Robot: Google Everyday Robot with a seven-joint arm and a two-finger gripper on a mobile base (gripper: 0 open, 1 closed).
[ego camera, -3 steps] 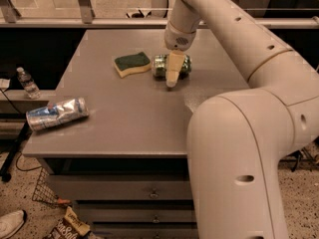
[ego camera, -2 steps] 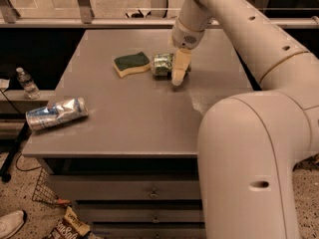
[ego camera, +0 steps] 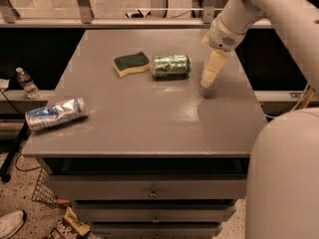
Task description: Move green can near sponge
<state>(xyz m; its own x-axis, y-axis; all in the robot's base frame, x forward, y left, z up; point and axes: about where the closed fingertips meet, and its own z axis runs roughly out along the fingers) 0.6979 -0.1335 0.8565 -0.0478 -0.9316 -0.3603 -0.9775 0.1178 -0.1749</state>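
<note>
The gripper (ego camera: 206, 81) has left the green can (ego camera: 171, 65) and swung off to the right. It now hangs over bare table (ego camera: 149, 123), clear of the can and carrying nothing. Whether it is spread or pressed together I cannot tell from here. The can lies on its side, free, just beside the sponge (ego camera: 131, 63). Its left end is close to the sponge's right edge, perhaps touching; I cannot say which. I judge the task essentially done: the can sits where I wanted it and looks settled. The dented silver-and-blue can (ego camera: 56, 114) lies near the front left edge, well apart. Only pulling the arm back seems left.
</note>
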